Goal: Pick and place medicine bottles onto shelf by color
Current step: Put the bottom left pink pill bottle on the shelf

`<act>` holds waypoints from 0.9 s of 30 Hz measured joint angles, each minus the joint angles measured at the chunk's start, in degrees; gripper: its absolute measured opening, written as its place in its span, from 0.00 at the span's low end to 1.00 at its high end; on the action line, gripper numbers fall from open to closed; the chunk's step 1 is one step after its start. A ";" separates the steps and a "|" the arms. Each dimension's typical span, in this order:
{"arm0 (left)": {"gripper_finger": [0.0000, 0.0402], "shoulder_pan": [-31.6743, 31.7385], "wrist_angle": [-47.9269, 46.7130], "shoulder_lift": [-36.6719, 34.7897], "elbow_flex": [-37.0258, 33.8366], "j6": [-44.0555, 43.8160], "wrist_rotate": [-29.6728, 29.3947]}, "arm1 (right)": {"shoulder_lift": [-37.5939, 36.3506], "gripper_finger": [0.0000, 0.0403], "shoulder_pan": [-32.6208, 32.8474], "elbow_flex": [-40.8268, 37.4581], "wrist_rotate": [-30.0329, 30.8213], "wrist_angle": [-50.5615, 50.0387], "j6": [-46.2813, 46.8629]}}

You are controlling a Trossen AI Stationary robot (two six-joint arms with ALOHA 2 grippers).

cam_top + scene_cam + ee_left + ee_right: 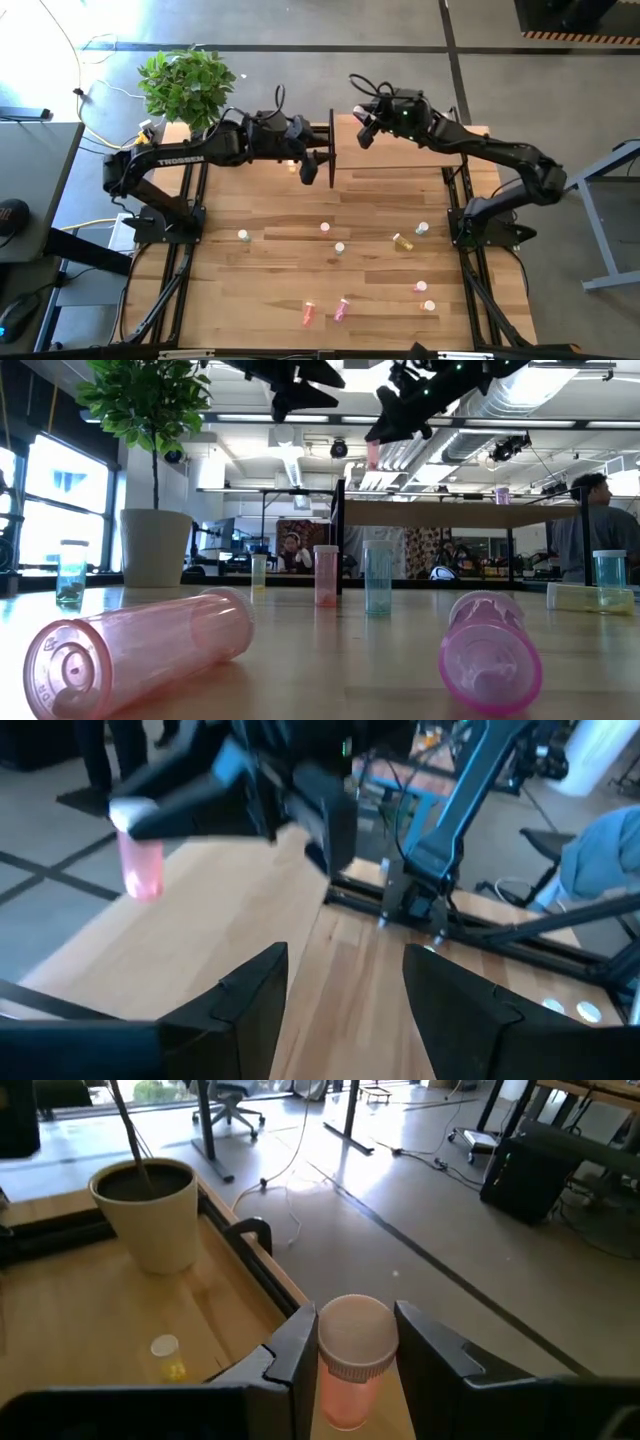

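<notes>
One pink bottle (350, 1360) is up in the air, pinched between the right fingers (350, 1370) just under its white cap, hanging upright so it can go down standing. In the high view that puts it around 12 o'clock, over the far-left part of the shelf (400, 180), so I'd guess this is the drop-off for the pink spot.

A yellow bottle (168, 1358) with a white cap sits on the worktop nearby, toward the plant pot (150, 1210).

The left fingers (340, 1010) are spread with nothing between them, hovering just past the shelf's left edge at about 11 o'clock, facing the right arm. Looks like it's parked close while waiting its turn.

The rest of the bottles (340, 248) are scattered over the worktop (270, 270) from the middle down to 5 o'clock, some upright, and a pink pair (325, 312) lying on their sides at 6. Plenty left to sort.
</notes>
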 joint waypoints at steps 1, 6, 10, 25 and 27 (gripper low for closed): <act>0.47 0.16 1.00 -0.80 -1.06 -0.25 0.00 | 0.72 0.25 0.00 0.00 0.00 0.29 -0.20; 0.47 1.08 5.39 -4.36 -6.10 -1.44 0.01 | 4.60 0.25 -0.02 0.00 -0.18 2.22 -1.06; 0.47 1.14 8.29 -6.88 -9.74 -1.60 -0.01 | 7.36 0.25 -0.07 0.00 -0.17 4.18 -1.38; 0.47 1.11 9.48 -9.77 -13.86 -1.39 0.00 | 13.14 0.25 -1.03 0.02 0.50 8.00 -1.27; 0.47 1.11 9.48 -9.77 -13.86 -1.41 0.00 | 13.32 0.25 -1.03 0.02 0.52 7.82 -1.36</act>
